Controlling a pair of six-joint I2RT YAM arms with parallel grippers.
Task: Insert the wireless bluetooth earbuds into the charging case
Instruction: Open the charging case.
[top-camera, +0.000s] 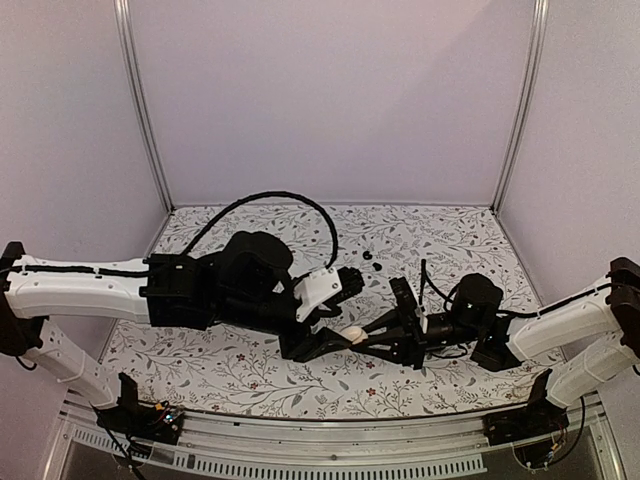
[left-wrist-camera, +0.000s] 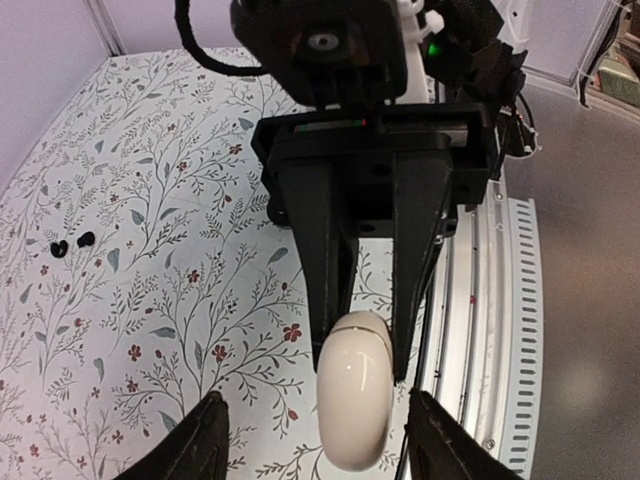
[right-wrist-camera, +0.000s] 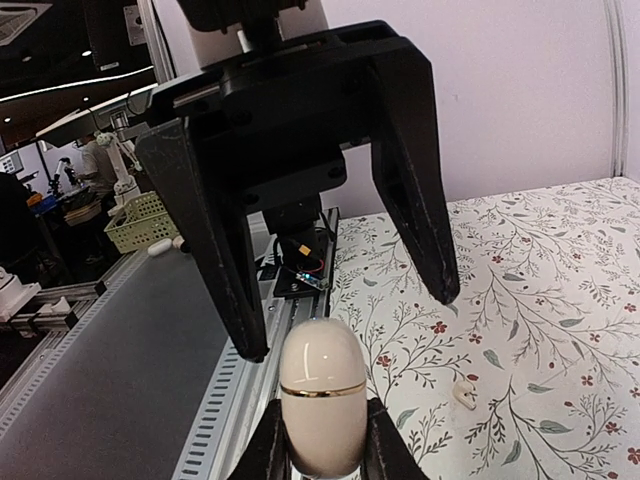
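Right gripper (right-wrist-camera: 325, 445): jaws pinch the lower end of the cream egg-shaped charging case (right-wrist-camera: 320, 385), lid closed. Left gripper (left-wrist-camera: 318, 420): jaws spread, flanking the case, not touching. Two black earbuds (top-camera: 367, 256) lie side by side on the floral tabletop (top-camera: 240, 370), farther back.

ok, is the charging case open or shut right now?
Shut. The cream charging case, pinched in the right gripper, shows its lid flush along a thin gold seam; both earbuds lie out on the table.
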